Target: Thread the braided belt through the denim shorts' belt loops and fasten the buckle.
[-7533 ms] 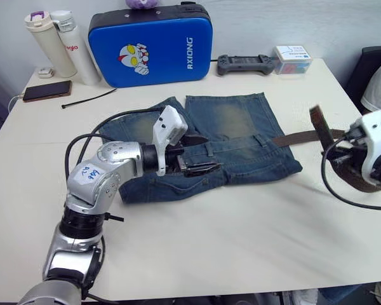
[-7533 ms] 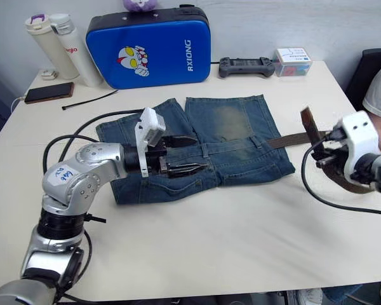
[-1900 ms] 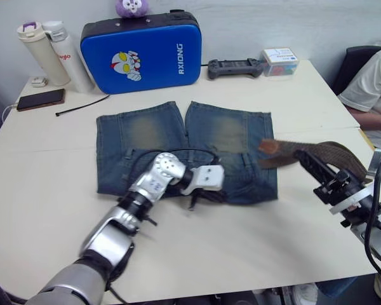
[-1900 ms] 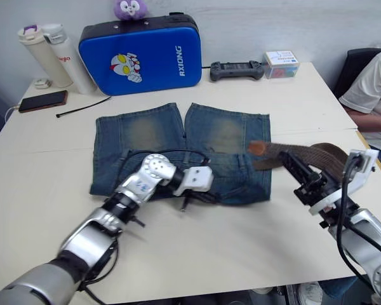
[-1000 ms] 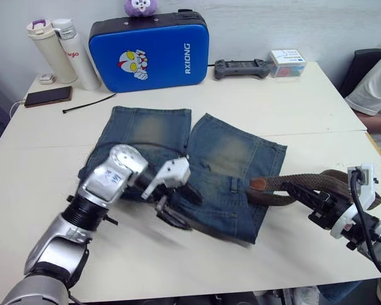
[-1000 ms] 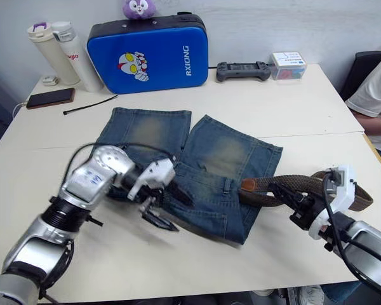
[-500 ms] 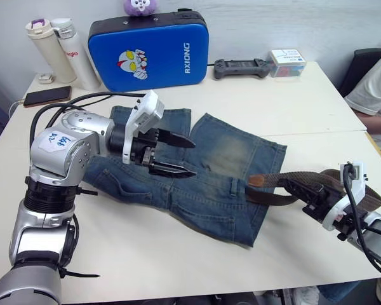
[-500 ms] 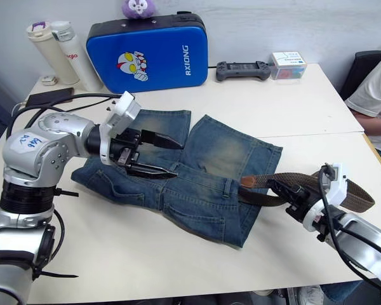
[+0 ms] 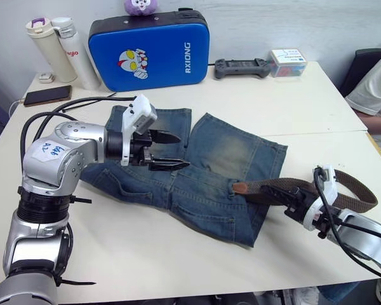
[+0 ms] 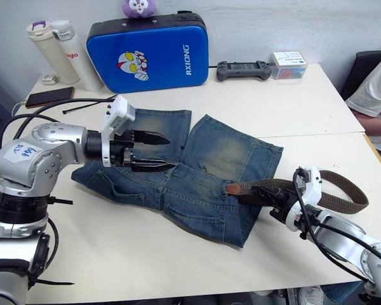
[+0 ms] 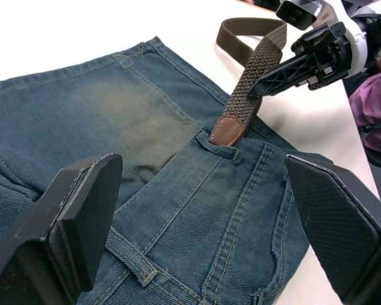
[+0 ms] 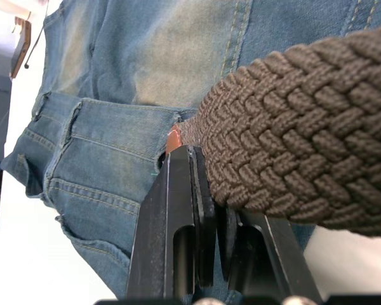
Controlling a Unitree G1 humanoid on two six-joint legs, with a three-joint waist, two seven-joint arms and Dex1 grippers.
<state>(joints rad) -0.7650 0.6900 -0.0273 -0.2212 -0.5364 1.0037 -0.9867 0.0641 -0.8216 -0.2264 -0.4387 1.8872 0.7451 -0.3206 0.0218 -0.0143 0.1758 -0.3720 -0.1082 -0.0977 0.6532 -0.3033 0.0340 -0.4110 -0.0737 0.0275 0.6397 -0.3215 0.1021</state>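
The denim shorts [image 9: 203,181] lie flat mid-table, waistband toward me. The braided belt [image 9: 343,202] curls on the table at the right, and its tan leather tip [image 11: 227,132] rests against one of the belt loops [image 11: 217,147] on the waistband. I cannot tell whether the tip has entered it. My right gripper [image 9: 280,190] is shut on the belt a little behind the tip, seen close up in the right wrist view [image 12: 200,190]. My left gripper [image 9: 181,151] hovers open over the shorts' left half with nothing between its fingers [image 11: 82,210]. The buckle is out of view.
A blue hard case [image 9: 149,47] stands at the back, with two bottles [image 9: 57,44], a phone [image 9: 47,95] and a black cable tie [image 9: 89,101] to its left. A game controller [image 9: 242,67] and a small box [image 9: 289,60] lie at the back right. A person [image 9: 376,95] sits at the right edge.
My right gripper has pushed the belt's tan tip left onto the waistband. My left gripper, after swinging the shorts round and letting go, has drawn back slightly and stays open.
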